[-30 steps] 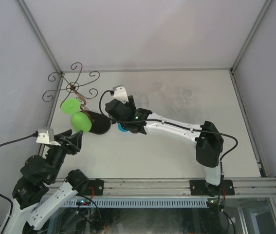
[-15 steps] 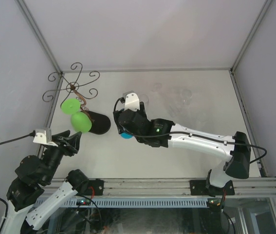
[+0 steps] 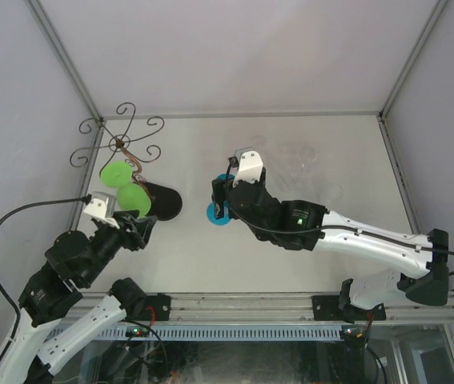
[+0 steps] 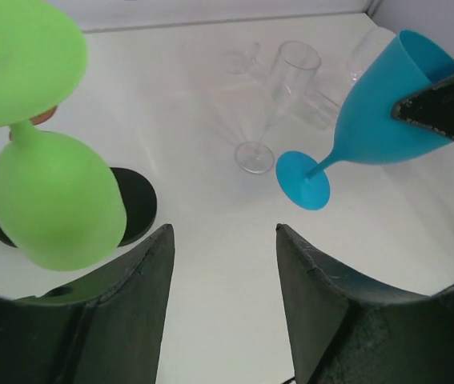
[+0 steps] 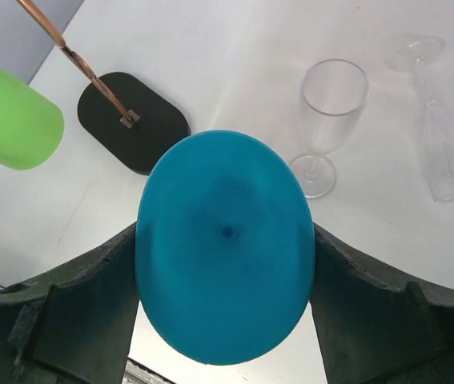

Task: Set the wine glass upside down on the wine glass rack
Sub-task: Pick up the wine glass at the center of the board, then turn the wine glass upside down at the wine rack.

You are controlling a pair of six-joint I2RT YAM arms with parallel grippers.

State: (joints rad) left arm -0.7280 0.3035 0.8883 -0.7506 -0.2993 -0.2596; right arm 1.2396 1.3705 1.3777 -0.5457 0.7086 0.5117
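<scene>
The right tool (image 3: 228, 194) clamps the blue wine glass (image 4: 375, 120) by its bowl, tilted above the table (image 3: 186, 256), right of the wine glass rack (image 3: 122, 146). That grip probably leaves the foot free for hanging. A green glass (image 4: 54, 200) hangs there; the left tool (image 4: 222, 308) gapes, empty.

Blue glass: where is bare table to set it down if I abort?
Bare table runs along the near edge, between the black base and the right arm. A second free patch lies at the back, between the rack and the clear glasses. Crowded: around the hanging green glass and among the clear glasses.
</scene>
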